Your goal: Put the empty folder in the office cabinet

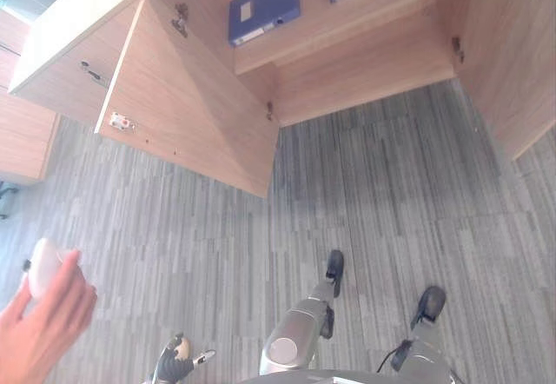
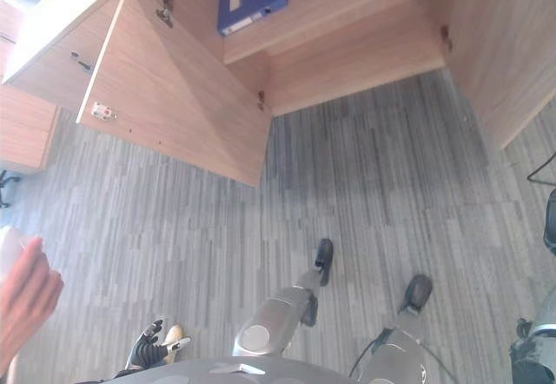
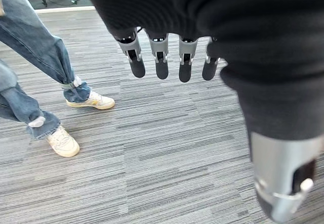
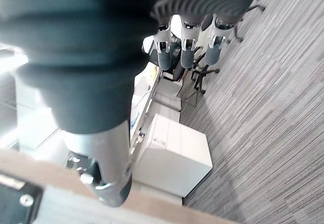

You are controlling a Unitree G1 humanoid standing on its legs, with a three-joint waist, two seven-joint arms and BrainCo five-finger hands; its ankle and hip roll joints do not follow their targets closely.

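Blue folders (image 1: 263,7) on shelf, wooden cabinet (image 1: 365,62) open

A person's hand (image 1: 39,327) holds a white object (image 1: 42,267) over grey carpet (image 1: 391,201).

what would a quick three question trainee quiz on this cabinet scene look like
1. True or false: the cabinet door stands open.
2. The blue folders are: A) on the carpet B) on a shelf inside the cabinet C) in the left hand.
3. What does the person's hand hold at the head view's lower left?

Key: 1 true. 2 B. 3 a small white object, too unclear to name. The left hand hangs and the right hand is held out nearly level, both with straight fingers, holding nothing.
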